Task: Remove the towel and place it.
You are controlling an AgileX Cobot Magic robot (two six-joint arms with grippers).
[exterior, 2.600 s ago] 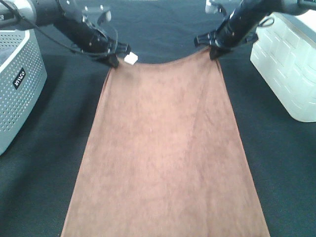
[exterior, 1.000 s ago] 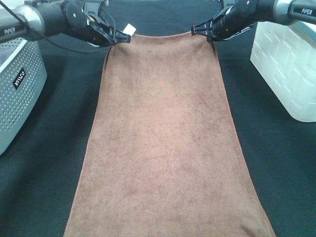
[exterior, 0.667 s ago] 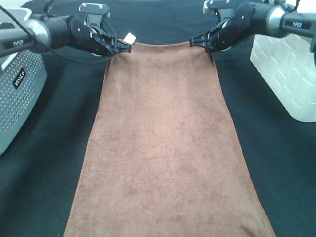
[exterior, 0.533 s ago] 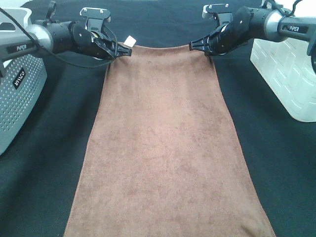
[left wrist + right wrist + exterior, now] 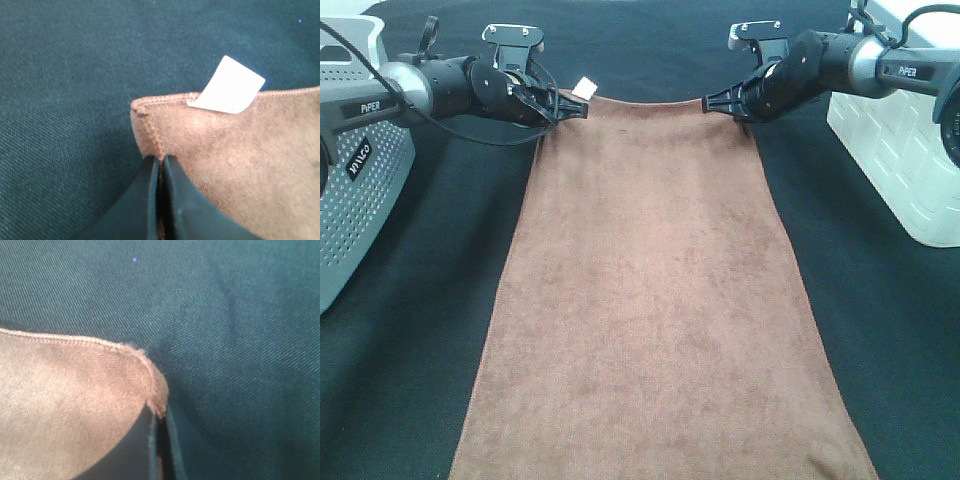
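The reddish-brown towel [image 5: 655,300] lies spread lengthwise on the black cloth, running from its far edge down past the near edge of the view. My left gripper [image 5: 570,108] is shut on the towel's far left corner [image 5: 150,130], beside the small white tag [image 5: 584,88] [image 5: 229,86]. My right gripper [image 5: 720,102] is shut on the towel's far right corner [image 5: 145,375]. In both wrist views the dark fingers [image 5: 145,200] [image 5: 160,445] pinch the stitched edge, held low over the cloth.
A grey perforated basket [image 5: 355,180] stands at the left. A white plastic container [image 5: 900,140] stands at the right. The black table cloth [image 5: 410,330] shows on both sides of the towel.
Both grippers have carried the towel's far corners farther away and lower, drawing the towel flatter and straighter. Its far edge has lost its sag.
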